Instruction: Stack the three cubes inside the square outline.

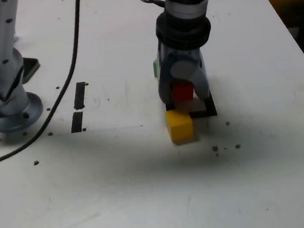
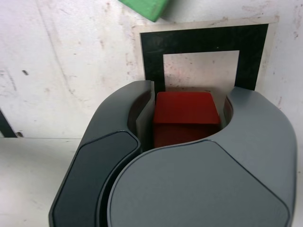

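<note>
My gripper [image 1: 183, 93] is shut on the red cube [image 1: 183, 93], which shows between the two grey fingers [image 2: 255, 123] in the wrist view as a red block [image 2: 185, 112]. It hangs low over the square outline [image 1: 210, 109], whose black tape frame and white centre [image 2: 199, 40] lie just past the cube. I cannot tell whether the cube touches the table. The yellow cube [image 1: 179, 125] sits on the table touching the outline's near corner. The green cube [image 1: 156, 68] stands behind the gripper, mostly hidden, and only its corner [image 2: 147, 7] shows in the wrist view.
The arm's silver base [image 1: 4, 102] stands at the exterior view's left, with a black cable [image 1: 66, 74] running past it. Two short black tape strips [image 1: 79, 95] lie between the base and the outline. The table's edge [image 1: 296, 39] runs along the right.
</note>
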Available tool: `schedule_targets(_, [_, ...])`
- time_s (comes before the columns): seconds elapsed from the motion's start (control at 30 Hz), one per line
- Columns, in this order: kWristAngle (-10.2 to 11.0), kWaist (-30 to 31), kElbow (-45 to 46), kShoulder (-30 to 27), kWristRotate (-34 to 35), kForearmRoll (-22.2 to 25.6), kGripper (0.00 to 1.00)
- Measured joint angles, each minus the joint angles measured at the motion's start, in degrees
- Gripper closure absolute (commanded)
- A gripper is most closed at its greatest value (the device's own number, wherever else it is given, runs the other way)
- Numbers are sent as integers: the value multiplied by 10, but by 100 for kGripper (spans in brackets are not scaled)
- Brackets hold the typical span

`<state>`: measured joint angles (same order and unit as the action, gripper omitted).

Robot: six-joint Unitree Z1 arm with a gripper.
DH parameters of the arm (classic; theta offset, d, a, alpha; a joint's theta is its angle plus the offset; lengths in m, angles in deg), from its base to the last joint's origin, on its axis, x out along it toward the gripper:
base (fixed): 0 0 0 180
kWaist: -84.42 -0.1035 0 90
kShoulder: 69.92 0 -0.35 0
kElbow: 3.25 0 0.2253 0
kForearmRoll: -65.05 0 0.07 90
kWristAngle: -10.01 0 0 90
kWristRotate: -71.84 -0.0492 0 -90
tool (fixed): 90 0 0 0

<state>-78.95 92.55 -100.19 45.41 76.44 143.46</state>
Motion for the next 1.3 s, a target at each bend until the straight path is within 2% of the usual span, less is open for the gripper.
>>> schedule_targets(0.6, [-3, 1, 0, 11, 10, -29, 78])
schedule_targets(0.87, [-15, -2, 16, 11, 19, -28, 68])
schedule_targets(1.1, [-28, -3, 22, 11, 18, -26, 54])
schedule_targets(1.3, [-28, -3, 17, 11, 13, -29, 48])
